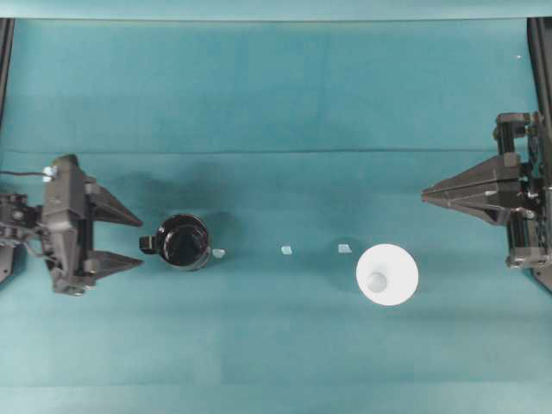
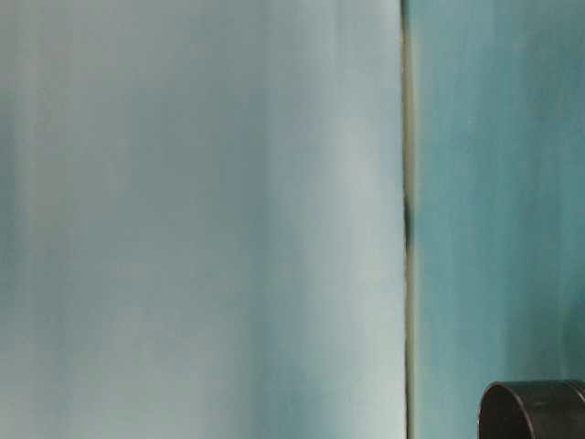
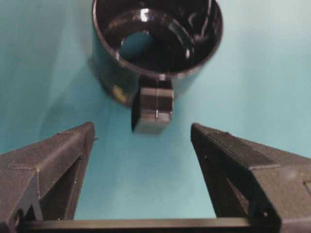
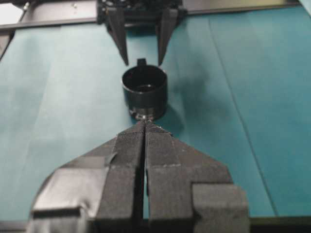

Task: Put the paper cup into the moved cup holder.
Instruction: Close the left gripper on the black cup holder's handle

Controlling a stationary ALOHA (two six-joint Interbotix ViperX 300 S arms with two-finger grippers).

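A: Where's the paper cup [image 1: 387,274]?

B: Right of centre, upright, well apart from the cup holder [image 1: 184,241] on the left.

A: Which arm is nearer?

B: The right gripper [image 1: 428,197], jaws pressed together and empty (cup just left of it, slightly nearer). The left gripper [image 1: 138,241] gapes wide, empty, beside the holder's handle.

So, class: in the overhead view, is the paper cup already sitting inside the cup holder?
No: the paper cup stands on the cloth well right of the empty cup holder.

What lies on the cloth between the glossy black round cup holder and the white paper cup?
In the overhead view, three small pale markers lie between the black cup holder and the white paper cup; otherwise bare teal cloth.
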